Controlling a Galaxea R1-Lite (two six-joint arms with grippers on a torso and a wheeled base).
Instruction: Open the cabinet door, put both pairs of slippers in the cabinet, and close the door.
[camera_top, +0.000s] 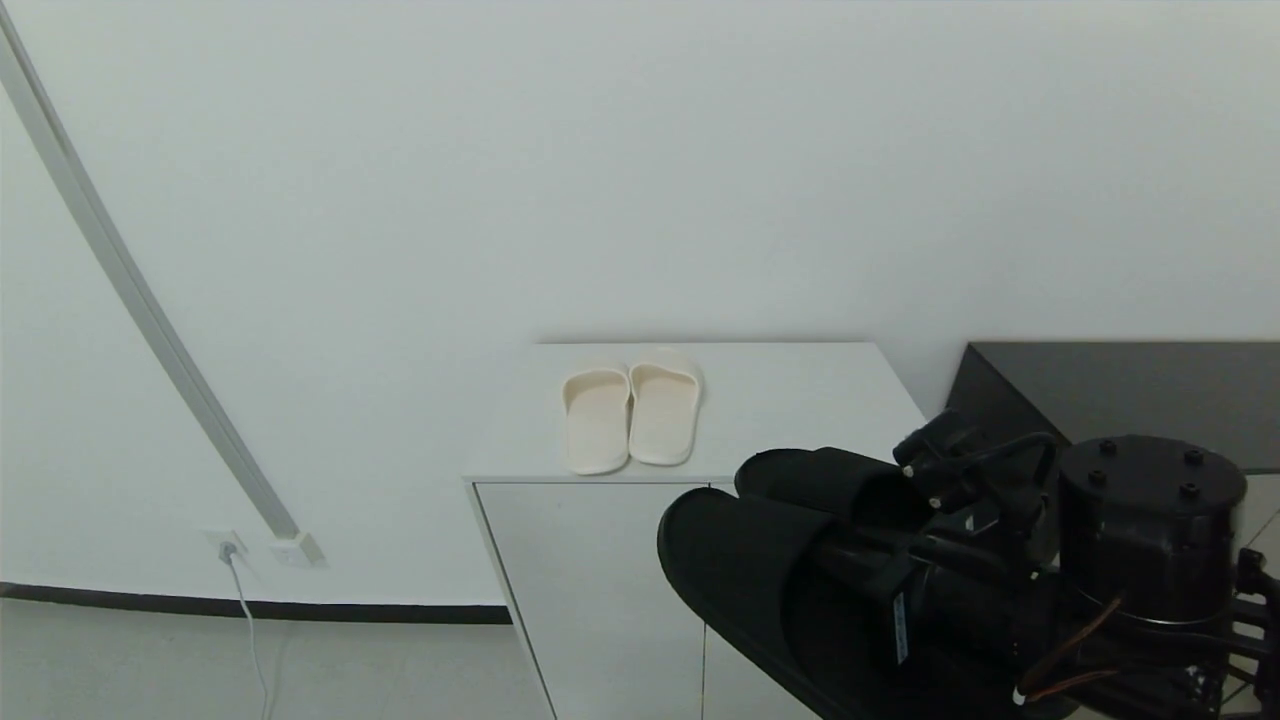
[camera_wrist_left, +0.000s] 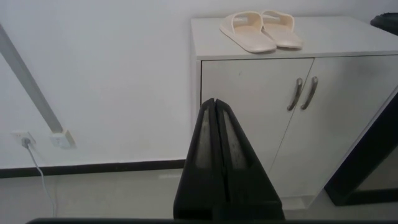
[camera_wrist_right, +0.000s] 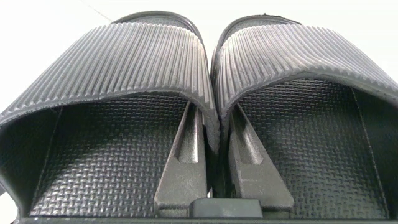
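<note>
A pair of cream slippers lies side by side on top of the white cabinet. Both cabinet doors are closed, with two metal handles at their meeting edge. My right gripper is shut on a pair of black slippers, pinching their inner walls together. It holds them in the air in front of the cabinet's right side. My left gripper is shut with nothing in it, low and some way in front of the left door.
A dark piece of furniture stands right of the cabinet. On the wall to the left are a slanted cable duct and a socket with a cord hanging down. Bare floor lies left of the cabinet.
</note>
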